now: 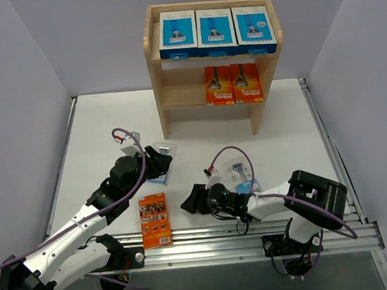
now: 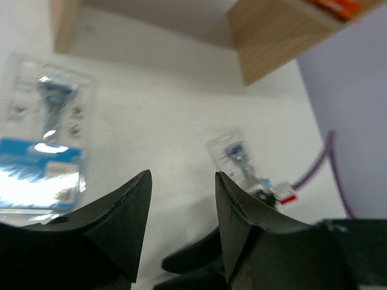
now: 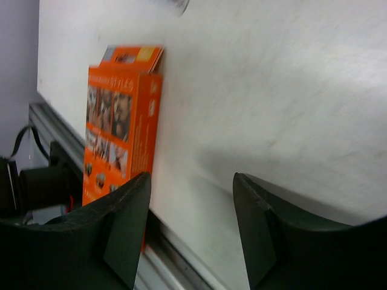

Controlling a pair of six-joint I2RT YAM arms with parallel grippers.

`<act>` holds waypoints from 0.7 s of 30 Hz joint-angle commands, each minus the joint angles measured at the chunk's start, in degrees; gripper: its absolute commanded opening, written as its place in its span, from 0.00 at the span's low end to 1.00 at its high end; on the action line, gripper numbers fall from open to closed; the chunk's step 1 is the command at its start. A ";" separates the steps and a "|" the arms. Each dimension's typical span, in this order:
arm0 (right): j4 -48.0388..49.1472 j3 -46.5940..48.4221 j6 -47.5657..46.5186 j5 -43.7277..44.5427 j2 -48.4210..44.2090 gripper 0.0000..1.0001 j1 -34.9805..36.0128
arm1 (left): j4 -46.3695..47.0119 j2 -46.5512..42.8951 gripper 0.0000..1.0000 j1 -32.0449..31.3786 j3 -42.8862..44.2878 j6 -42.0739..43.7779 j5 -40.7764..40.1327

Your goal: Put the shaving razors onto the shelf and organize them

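On the wooden shelf (image 1: 156, 68), three blue-and-white razor boxes (image 1: 216, 32) line the top tier and two orange boxes (image 1: 232, 84) stand on the middle tier. A clear blister razor pack (image 1: 164, 147) (image 2: 45, 151) lies on the table, partly under my left gripper (image 1: 165, 161) (image 2: 181, 175), which is open with nothing between its fingers. An orange razor box (image 1: 155, 219) (image 3: 121, 139) lies near the front rail. My right gripper (image 1: 186, 203) (image 3: 192, 176) is just right of it, open and empty. A second blister pack (image 1: 238, 173) (image 2: 240, 158) lies by the right arm.
The metal rail (image 1: 220, 239) runs along the table's near edge, under the orange box's near end. Grey walls close in on both sides. Purple cables (image 1: 230, 150) loop over both arms. The shelf's left legs (image 2: 63, 24) stand beyond the left gripper.
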 commanded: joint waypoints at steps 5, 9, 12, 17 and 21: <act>-8.93 3.40 3.27 8.43 -2.79 0.54 10.98 | -12.14 -1.94 0.57 10.84 -4.78 -0.75 6.36; -7.44 4.19 5.56 10.03 -1.21 0.55 16.24 | -10.38 0.17 0.57 11.81 -7.06 -3.65 7.51; -5.94 6.46 6.35 10.11 2.39 0.57 18.80 | -9.76 1.23 0.57 12.33 -8.21 -4.89 7.24; -0.60 8.06 9.16 10.55 9.33 0.60 22.15 | -10.20 -0.08 0.57 12.86 -10.75 -6.73 5.58; 1.10 8.93 10.31 10.64 12.15 0.63 23.29 | -9.85 -1.32 0.57 13.12 -12.86 -7.70 5.40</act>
